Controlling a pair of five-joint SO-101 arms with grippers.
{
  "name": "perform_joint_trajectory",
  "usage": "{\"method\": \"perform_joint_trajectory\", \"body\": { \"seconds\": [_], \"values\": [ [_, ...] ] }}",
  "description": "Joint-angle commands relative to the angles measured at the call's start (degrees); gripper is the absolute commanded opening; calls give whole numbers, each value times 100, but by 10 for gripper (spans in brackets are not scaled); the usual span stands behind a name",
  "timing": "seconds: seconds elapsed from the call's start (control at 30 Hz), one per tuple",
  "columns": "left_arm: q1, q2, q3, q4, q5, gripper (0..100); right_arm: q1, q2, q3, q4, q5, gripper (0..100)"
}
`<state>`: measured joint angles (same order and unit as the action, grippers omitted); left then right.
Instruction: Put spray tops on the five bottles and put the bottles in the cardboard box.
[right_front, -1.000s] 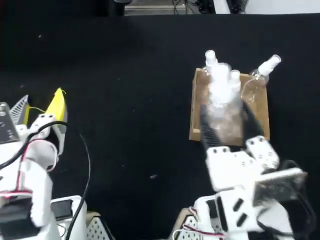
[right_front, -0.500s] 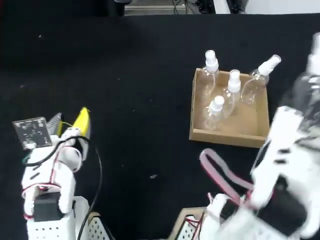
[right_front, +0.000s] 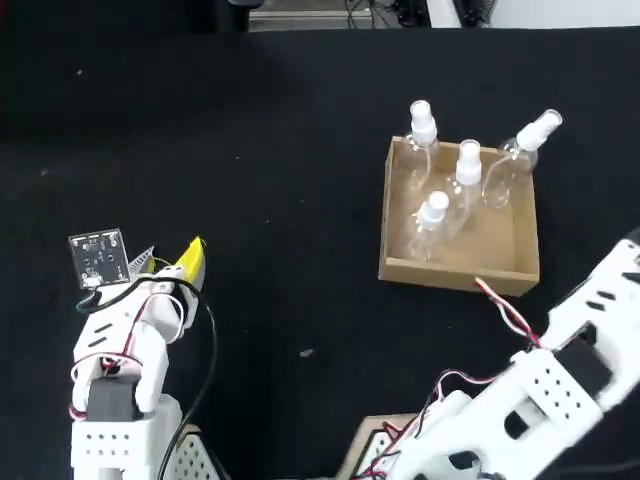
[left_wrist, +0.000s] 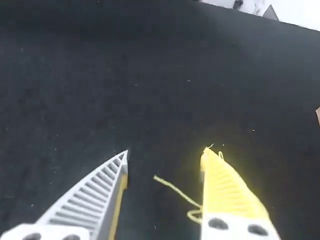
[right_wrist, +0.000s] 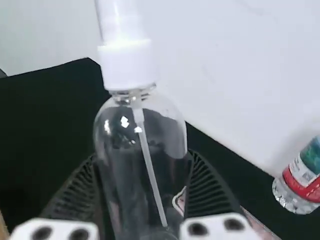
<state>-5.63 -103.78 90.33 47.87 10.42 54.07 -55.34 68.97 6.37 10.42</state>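
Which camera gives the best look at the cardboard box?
The high view: it shows the whole cardboard box from above, with four capped bottles inside. The left wrist view catches a brown corner of it at its edge. The right wrist view faces a fifth bottle held in the right arm's jaws.
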Motion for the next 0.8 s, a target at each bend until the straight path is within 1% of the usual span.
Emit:
{"method": "perform_joint_trajectory", "body": {
  "seconds": [0.0, 0.13, 0.33, 0.43, 0.6, 0.7, 0.77],
  "values": [
    [66, -62, 22, -202, 88, 213, 211, 189, 567, -1486, -457, 11],
    [66, -62, 13, -167, 62, 213, 211, 576, 1051, -2497, -659, 11],
    [57, -62, 13, -167, 53, 213, 211, 1543, 1112, -3640, -659, 11],
    [48, -62, 13, -167, 53, 213, 211, 2255, 1103, -4527, -677, 11],
    [31, -62, 13, -167, 53, 213, 211, 3670, 1086, -6127, -1169, 11],
    [31, -62, 22, -167, 53, 213, 220, 4532, 813, -6690, -1187, 11],
    [40, -62, 22, -167, 53, 213, 325, 5068, 514, -6857, -1213, 11]
  ]
}}
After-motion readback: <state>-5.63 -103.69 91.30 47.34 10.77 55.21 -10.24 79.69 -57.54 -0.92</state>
